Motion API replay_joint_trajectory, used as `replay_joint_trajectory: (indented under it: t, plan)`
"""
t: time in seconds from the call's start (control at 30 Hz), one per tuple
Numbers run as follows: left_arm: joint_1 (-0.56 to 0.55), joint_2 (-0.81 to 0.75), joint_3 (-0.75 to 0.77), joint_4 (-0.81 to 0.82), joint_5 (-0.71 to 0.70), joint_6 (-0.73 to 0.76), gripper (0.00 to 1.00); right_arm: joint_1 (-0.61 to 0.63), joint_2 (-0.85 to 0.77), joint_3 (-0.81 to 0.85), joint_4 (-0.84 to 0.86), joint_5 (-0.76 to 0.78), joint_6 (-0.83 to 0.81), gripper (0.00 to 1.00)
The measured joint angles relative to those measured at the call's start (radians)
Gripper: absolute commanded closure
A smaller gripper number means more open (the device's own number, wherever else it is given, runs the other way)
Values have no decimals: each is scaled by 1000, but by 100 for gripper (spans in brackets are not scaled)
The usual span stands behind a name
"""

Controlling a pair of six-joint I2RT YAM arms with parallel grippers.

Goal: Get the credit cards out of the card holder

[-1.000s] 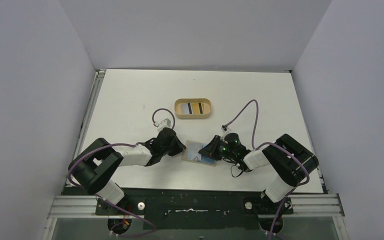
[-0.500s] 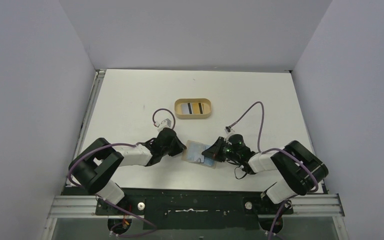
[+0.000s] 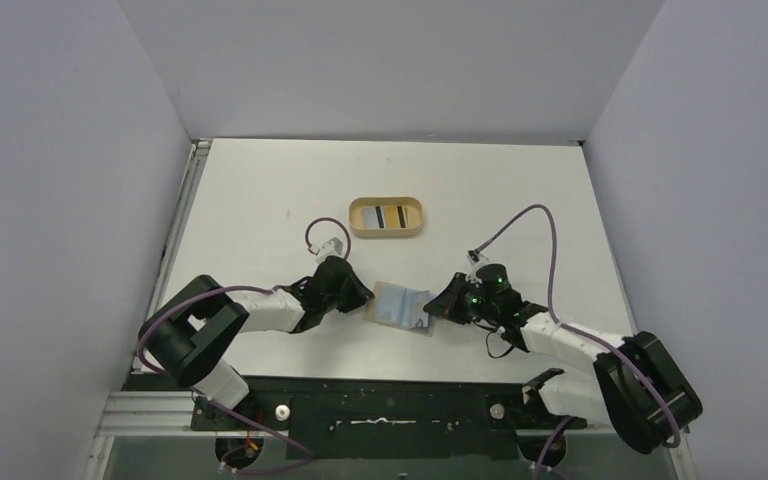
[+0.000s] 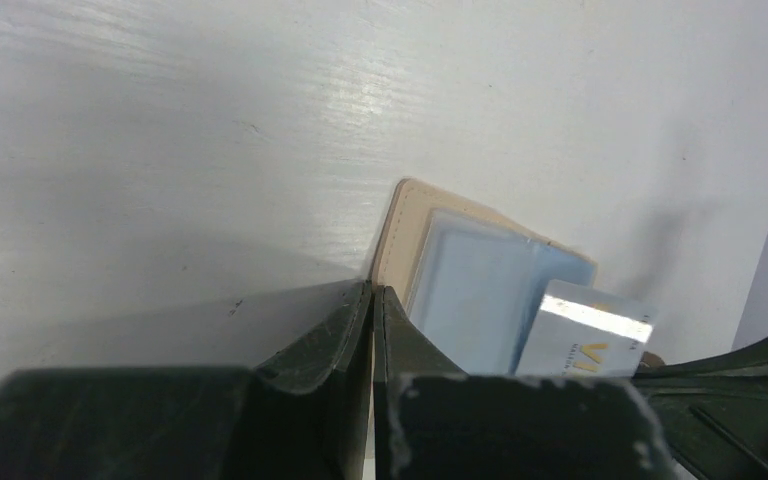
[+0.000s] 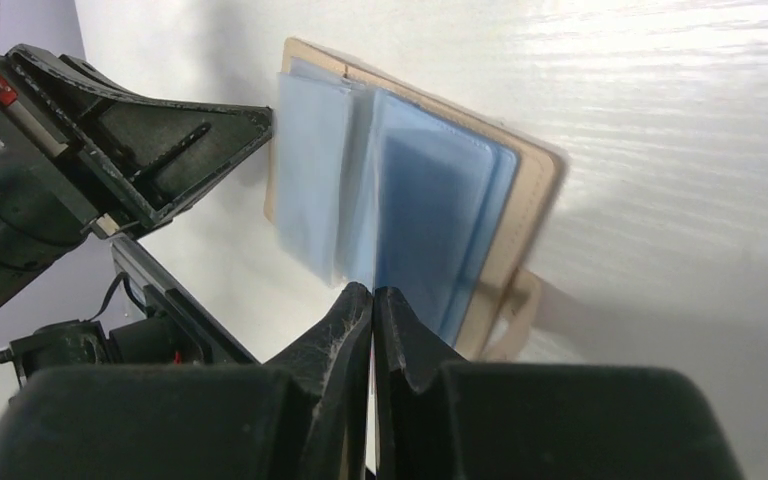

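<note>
Card holder [image 4: 398,228] open on tabletop [image 3: 260,190]; your left gripper [image 4: 372,291] closed at its edge; right gripper [image 5: 372,290] pinches white credit card [image 4: 582,338].

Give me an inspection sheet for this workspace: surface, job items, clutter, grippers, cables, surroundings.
Surface: white table, matte.
Job's things: card holder lying open; white card partly out of it.
Clutter: oval tray with striped items inside.
Grippers: left gripper shut at the holder's edge; right gripper shut, apparently on the white card.
Cables: purple cables looping off both arms.
Surroundings: pale walls on three sides.
</note>
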Motion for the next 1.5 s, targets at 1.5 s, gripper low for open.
replay_joint_trajectory:
  t: [1.5]
  plan:
    - [5, -74, -112, 72, -16, -19, 100, -106, 968, 1348, -379, -104, -305, 100]
